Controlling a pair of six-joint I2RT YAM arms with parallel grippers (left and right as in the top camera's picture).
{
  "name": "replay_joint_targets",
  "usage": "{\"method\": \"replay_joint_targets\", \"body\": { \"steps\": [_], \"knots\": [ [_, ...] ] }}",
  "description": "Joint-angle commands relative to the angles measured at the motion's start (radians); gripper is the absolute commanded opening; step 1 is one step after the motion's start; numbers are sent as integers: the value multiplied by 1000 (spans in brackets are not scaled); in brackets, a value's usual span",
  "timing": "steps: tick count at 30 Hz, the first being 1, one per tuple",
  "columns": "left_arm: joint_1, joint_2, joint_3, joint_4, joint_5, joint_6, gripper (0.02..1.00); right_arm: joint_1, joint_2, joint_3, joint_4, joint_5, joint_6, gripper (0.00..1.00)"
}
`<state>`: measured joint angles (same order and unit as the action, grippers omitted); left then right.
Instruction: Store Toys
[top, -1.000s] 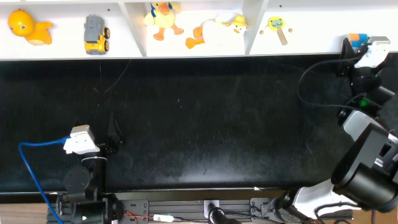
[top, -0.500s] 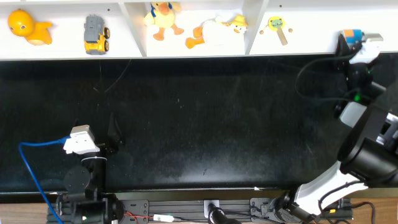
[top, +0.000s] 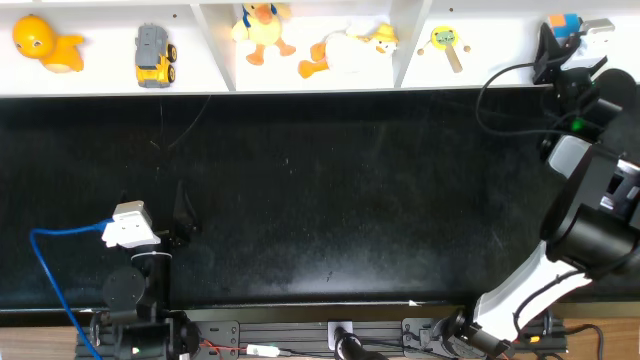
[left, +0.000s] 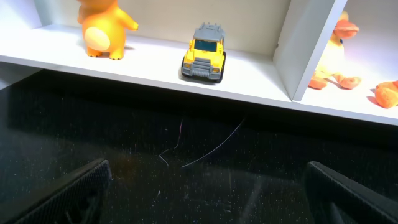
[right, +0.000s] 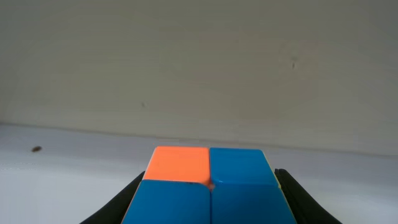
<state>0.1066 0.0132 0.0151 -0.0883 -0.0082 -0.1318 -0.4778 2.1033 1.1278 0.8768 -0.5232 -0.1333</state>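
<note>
Up close, right fingers (right: 118, 206) grip blue-orange cube (right: 208, 190); left fingers (left: 68, 194) spread wide, empty.

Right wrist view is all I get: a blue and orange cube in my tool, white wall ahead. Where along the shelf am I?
Observer: The cube is at the right end of the shelf, right of a small yellow toy on a stick.
Operator: What's stored further left?
Observer: A yellow plush duck and a white plush share the middle compartment. An orange duck and a yellow truck share the left one.
Operator: And the left arm?
Observer: The left tool is open and holds nothing. It sits well above the black table, facing the truck.
</note>
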Motion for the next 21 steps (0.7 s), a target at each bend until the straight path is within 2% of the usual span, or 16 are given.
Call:
{"method": "replay_joint_targets", "body": {
  "steps": [1,12,15,19,21],
  "knots": [
    [-2,-10,-7,5,-1,-4,998,3,33,29,3,-5,23,47],
    [-2,-10,-7,5,-1,-4,998,3,33,29,-16,-5,35,47],
    [-2,-10,-7,5,-1,-4,998,3,33,29,-16,-5,53,112],
    [-2,-10,-7,5,-1,-4,998,2,33,29,-16,-5,53,132],
    [-2,-10,-7,5,-1,-4,998,2,33,29,-16,-5,52,194]
  ]
}}
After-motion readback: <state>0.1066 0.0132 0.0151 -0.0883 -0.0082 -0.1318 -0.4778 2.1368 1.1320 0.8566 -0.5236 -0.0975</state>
